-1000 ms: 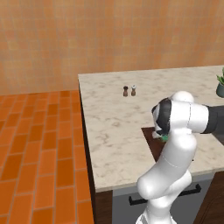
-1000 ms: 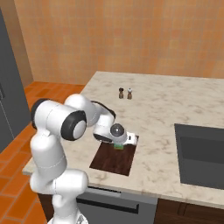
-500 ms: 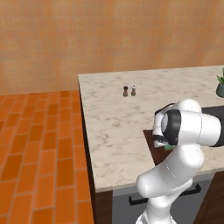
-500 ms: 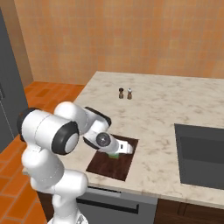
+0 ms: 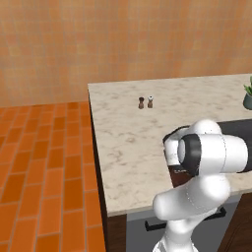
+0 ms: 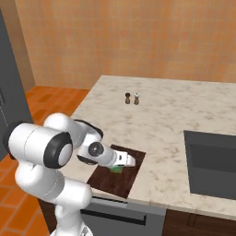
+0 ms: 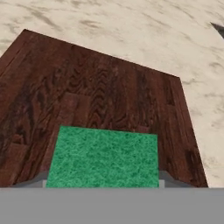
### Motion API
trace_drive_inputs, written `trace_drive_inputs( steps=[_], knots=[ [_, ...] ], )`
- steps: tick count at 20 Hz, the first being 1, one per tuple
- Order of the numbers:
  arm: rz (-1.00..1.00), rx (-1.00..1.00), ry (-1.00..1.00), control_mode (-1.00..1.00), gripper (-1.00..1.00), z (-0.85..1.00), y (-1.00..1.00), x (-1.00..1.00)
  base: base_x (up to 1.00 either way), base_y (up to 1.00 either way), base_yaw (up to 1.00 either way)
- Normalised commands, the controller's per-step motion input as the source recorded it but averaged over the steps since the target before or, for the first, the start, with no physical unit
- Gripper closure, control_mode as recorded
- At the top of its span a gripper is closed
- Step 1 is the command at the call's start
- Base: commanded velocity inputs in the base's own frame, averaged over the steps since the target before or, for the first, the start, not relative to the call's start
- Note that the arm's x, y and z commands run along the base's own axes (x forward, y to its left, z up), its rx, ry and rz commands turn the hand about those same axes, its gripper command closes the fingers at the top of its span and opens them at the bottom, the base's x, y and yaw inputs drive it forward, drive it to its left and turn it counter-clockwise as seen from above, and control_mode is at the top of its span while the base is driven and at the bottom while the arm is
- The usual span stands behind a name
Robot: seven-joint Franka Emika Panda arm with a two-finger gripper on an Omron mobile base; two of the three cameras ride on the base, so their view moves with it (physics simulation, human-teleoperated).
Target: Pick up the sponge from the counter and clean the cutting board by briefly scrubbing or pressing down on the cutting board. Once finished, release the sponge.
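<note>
A glossy white robot arm, built from thick rounded segments, rises in bulbous, smoothly curved sections. Dark charcoal bands ring its joints: one wide black collar separates two large white cylinders in the left base view, and a similar dark ring circles the big drum-shaped shoulder segment in the right base view. A round grey cap with a small pale centre closes the end of the wrist joint. Beyond it sits a white, blocky hand with squared edges. The shells are plain, with soft grey shading along their undersides.
</note>
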Motion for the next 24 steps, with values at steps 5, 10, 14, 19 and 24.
trace_drive_inputs(
  steps=[5, 10, 14, 19, 24],
  knots=[
    [0.03, 0.09, 0.01, -1.00, 1.00, 0.05, -0.20, 0.76, 0.00, 0.00, 0.00],
    [0.05, 0.06, 0.00, -1.00, 1.00, 0.02, -0.07, 0.36, 0.00, 0.00, 0.00],
    [0.07, 0.00, 0.00, -1.00, 1.00, 0.13, 0.00, -0.25, 0.00, 0.00, 0.00],
    [0.06, 0.01, 0.01, -1.00, 1.00, -0.07, 0.00, -0.16, 0.00, 0.00, 0.00],
    [0.10, 0.09, 0.06, -1.00, 1.00, -0.54, -0.03, 0.41, 0.00, 0.00, 0.00]
  ],
)
